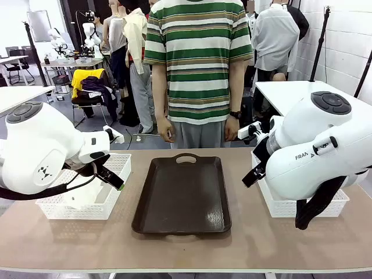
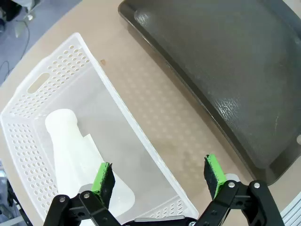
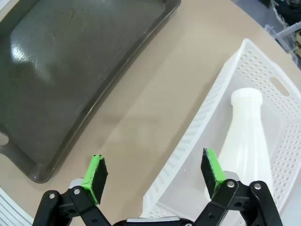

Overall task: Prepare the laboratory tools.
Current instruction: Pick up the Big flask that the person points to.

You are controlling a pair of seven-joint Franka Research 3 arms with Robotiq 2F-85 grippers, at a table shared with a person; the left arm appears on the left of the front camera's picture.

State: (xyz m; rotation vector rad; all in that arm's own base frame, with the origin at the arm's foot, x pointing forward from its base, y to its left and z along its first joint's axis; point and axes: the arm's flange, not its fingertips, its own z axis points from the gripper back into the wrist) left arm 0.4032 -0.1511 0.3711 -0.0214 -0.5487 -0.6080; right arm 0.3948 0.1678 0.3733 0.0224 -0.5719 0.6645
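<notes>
- Well, the left basket (image 2: 28,150) is white with lots of little holes, and one flask (image 2: 70,146) lies on its side in it.
- The right basket (image 3: 211,101) is the same kind. The other flask (image 3: 247,127) lies on its side in there too, with its white top by the end that has the handle hole.
- A dark brown tray (image 1: 183,195) sits between the two baskets, and its bottom shines a bit.
- The left gripper (image 2: 158,174) is wide open and holds nothing. It hangs over the edge of the left basket, with one green pad over the flask and the other over the table (image 1: 186,250) next to the tray.
- The right gripper (image 3: 153,169) is wide open too and holds nothing. One pad is over the right basket beside the flask, and the other is over the table near the tray's edge.
- Both big white arms bend down over their baskets.
- A person (image 1: 197,70) in a green striped shirt stands at the far side, with both hands (image 1: 165,131) hanging down.
- The table is light brown and smooth.
- Behind it are more tables, a chair (image 1: 87,87) with yellow clothes on it, and a white wall.
</notes>
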